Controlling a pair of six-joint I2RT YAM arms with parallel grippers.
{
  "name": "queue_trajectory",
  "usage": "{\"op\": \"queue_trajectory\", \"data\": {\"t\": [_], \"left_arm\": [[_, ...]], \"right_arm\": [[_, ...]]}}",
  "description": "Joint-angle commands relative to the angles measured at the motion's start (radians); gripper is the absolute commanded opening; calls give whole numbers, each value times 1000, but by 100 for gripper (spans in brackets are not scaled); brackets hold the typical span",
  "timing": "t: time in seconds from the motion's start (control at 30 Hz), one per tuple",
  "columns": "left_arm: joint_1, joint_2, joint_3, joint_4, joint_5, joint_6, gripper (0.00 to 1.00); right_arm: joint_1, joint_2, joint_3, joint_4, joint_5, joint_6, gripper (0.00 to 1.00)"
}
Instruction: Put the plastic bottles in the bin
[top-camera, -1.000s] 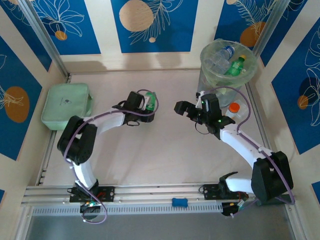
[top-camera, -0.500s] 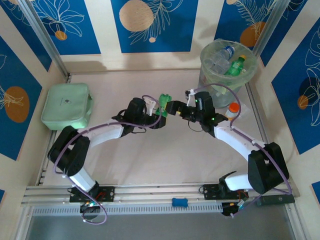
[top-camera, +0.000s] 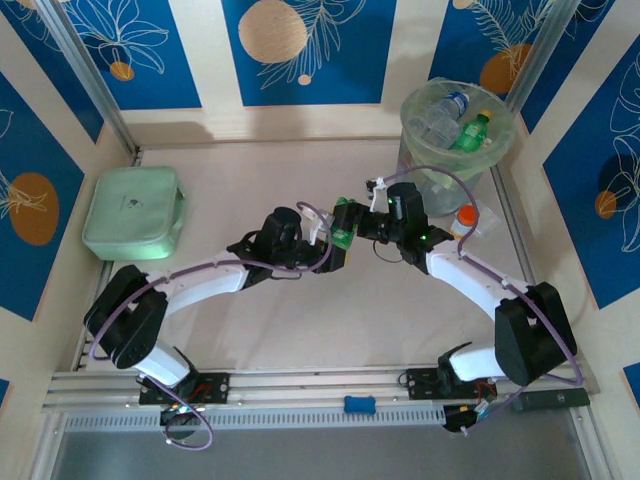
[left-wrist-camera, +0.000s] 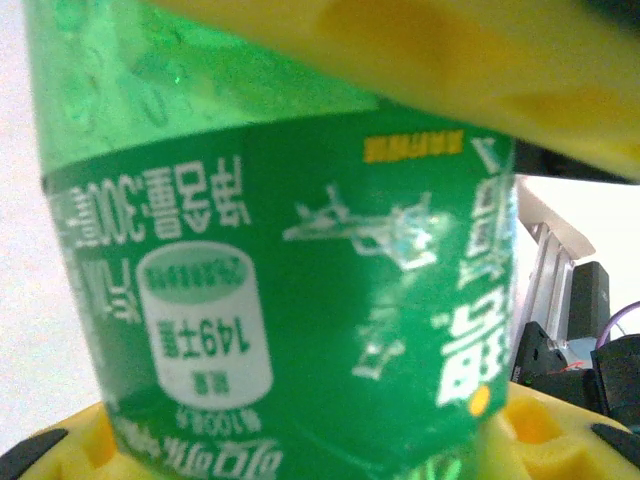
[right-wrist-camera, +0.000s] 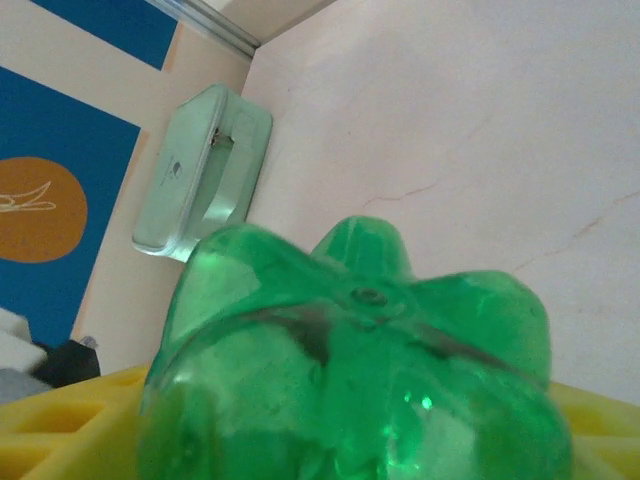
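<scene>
Starting at the middle of the counter (top-camera: 300, 320), the left tool (top-camera: 333, 238) is pinching a green bottle (top-camera: 344, 222), held clear of the pale, matte surface. The right tool (top-camera: 358, 220) meets the same bottle from the opposite side, so the two arms form an arch with the bottle at its peak. In the left wrist view the bottle wall is glossy, translucent green plastic with a cylindrical body; a darker green wrap label with white print runs around it and reads upside down. Yellow moulded pads (left-wrist-camera: 450, 70) press on the body from above and below. In the right wrist view the bottle's base faces the lens: a lobed, petal-shaped foot of clear green plastic with a small central dimple. Yellow ribbed pads (right-wrist-camera: 60, 420) sit at both lower corners beside the base; whether they press on the plastic or stand just off it cannot be told. The bin (top-camera: 412, 160) stands at the far right corner, well apart from the held bottle: a tall, round, translucent grey bucket lined with thin, crinkled, pale green film. Inside it lie a clear bottle (top-camera: 440, 118) and a capped green bottle (top-camera: 470, 133). A white bottle (top-camera: 467, 218) with an orange cap lies near the bin's foot. A flat mint-green box (top-camera: 132, 212) with rounded corners rests at the left edge.
</scene>
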Motion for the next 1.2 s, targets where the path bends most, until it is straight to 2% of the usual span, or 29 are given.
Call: {"op": "queue_trajectory", "data": {"t": [0.0,0.13,0.2,0.23,0.37,0.5,0.67,0.9,1.03,1.17], "left_arm": [[-17,-43,-12,12,13,16,27],[-17,-64,-20,14,-10,16,38],[-17,-77,-27,12,-28,14,54],[-17,-86,-31,14,-34,14,57],[-17,-114,-49,14,-74,7,83],[-15,-149,-72,5,-146,-4,99],[-8,-214,-120,-52,-365,-3,99],[19,-261,-162,-180,-698,-45,99],[40,-274,-194,-189,-722,-67,99],[47,-287,-219,-189,-723,-69,99]], "right_arm": [[6,-22,-15,17,-6,-11,56],[4,-39,-19,8,13,-20,50],[1,-43,-13,-2,23,-28,47],[0,-45,-11,-8,27,-31,46],[-12,-54,-10,-23,29,-37,43],[-40,-90,19,-104,59,-87,42],[-137,-184,96,-242,86,-161,42],[-324,-249,324,-400,80,-270,42],[-401,-213,484,-455,100,-323,42],[-438,-147,646,-482,190,-408,42]]}}
